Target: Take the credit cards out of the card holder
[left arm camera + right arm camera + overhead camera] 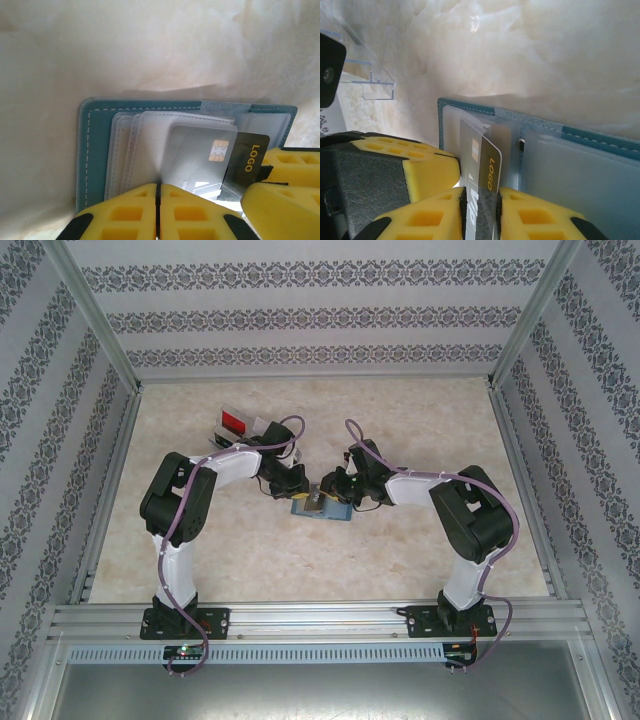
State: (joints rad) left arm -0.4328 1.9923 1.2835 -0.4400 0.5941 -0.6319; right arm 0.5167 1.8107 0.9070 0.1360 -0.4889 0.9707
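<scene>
My left tool is pinched shut on the edge of the card holder, which lies in the middle of the counter. My right tool stands narrow about the dark credit card, half out of its sleeve. I cannot tell if it grips: slack, the card drops; crooked, it jams.

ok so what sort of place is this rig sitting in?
Probably a purpose-built robot test booth, not a home or office: an aluminium frame boxes in a marble-look table, with patterned walls on three sides.
</scene>
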